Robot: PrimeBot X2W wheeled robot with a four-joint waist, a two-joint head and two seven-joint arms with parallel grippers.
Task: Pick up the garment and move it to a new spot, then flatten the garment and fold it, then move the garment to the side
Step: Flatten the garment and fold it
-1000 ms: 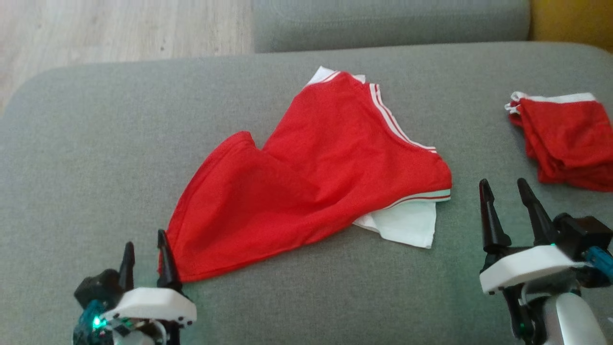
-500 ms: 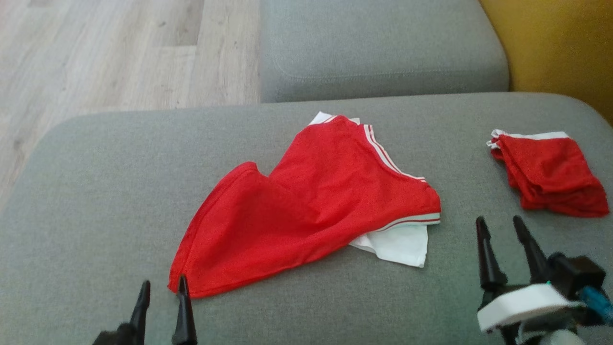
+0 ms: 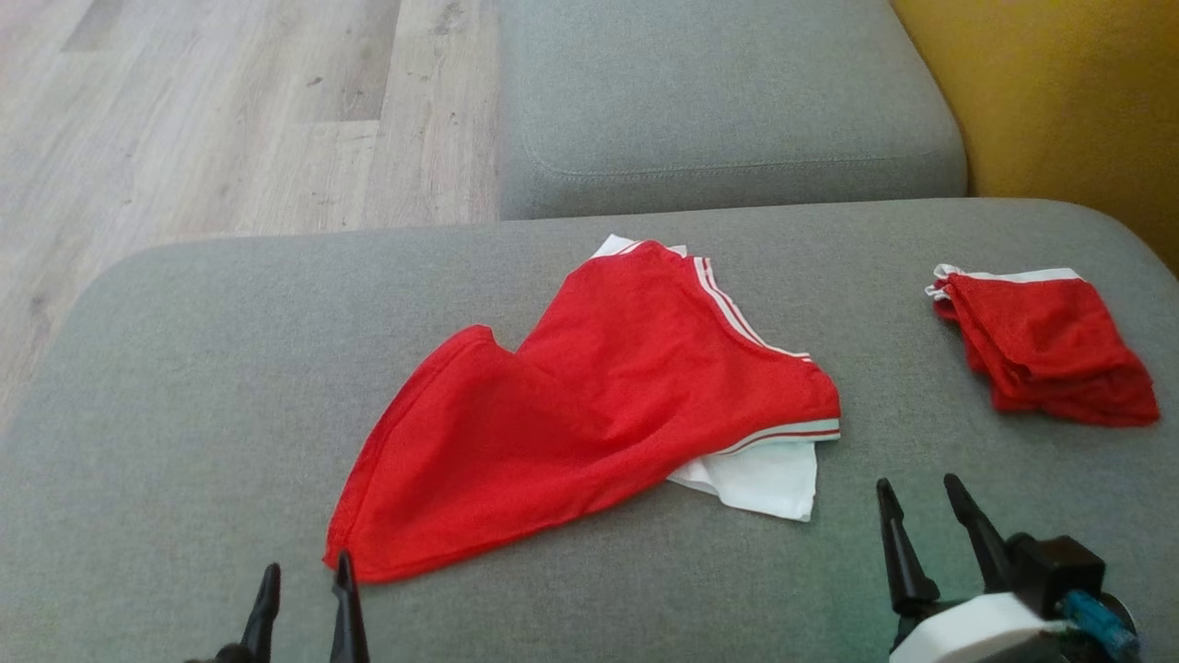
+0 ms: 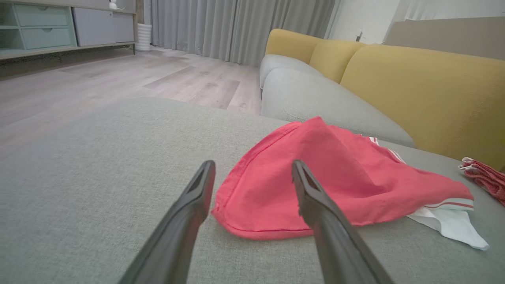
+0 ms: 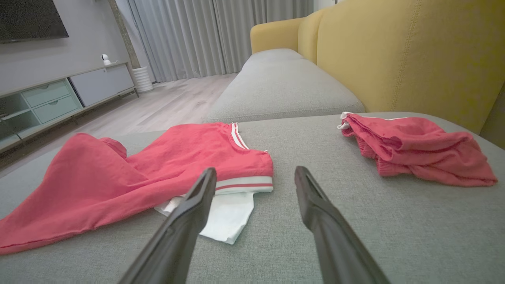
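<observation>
A red garment (image 3: pixel 589 414) with white striped trim and a white lining corner lies spread and rumpled in the middle of the grey sofa cushion (image 3: pixel 184 396). The left wrist view has the garment (image 4: pixel 335 177) just ahead, and the right wrist view has the garment (image 5: pixel 158 169) ahead to the left. My left gripper (image 3: pixel 306 573) is open at the bottom left, its tips just short of the garment's near corner, holding nothing. My right gripper (image 3: pixel 916 493) stands open at the bottom right, apart from the cloth's white corner.
A second red garment (image 3: pixel 1045 354), folded, lies at the cushion's right side. Another grey cushion (image 3: pixel 728 101) lies beyond, a yellow sofa back (image 3: pixel 1059 101) to the right, and wooden floor (image 3: pixel 230 120) past the cushion's far left edge.
The camera has tilted up, so the whole scene sits lower in the picture. Both grippers have dropped toward the bottom edge. The garment lies as before.
</observation>
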